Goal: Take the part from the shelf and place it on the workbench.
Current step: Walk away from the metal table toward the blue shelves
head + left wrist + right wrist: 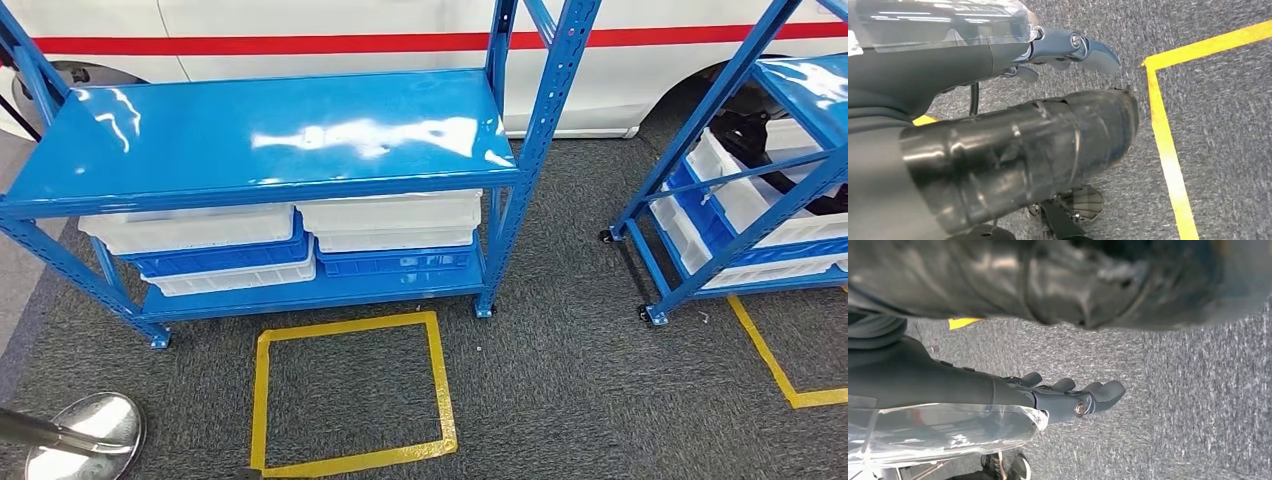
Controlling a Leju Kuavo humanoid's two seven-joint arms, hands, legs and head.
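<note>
Yellow floor square (350, 395) lies nearest; both hands, left hand (1068, 50) and right hand (1073, 395), hang empty with fingers apart; blue shelf (270, 135) untouched, no part taken yet.

Both hands, left hand (1068, 47) and right hand (1068, 397), have dark grey casings, silver pivot screws and clear plastic wrap.

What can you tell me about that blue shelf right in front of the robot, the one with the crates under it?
The blue shelf is a glossy painted metal rack with perforated uprights. Its top board is bare and reflects the ceiling lights. Its lower board holds stacked white crates and blue crates, side by side. It stands upright on grey carpet, just behind a yellow tape square.
</note>
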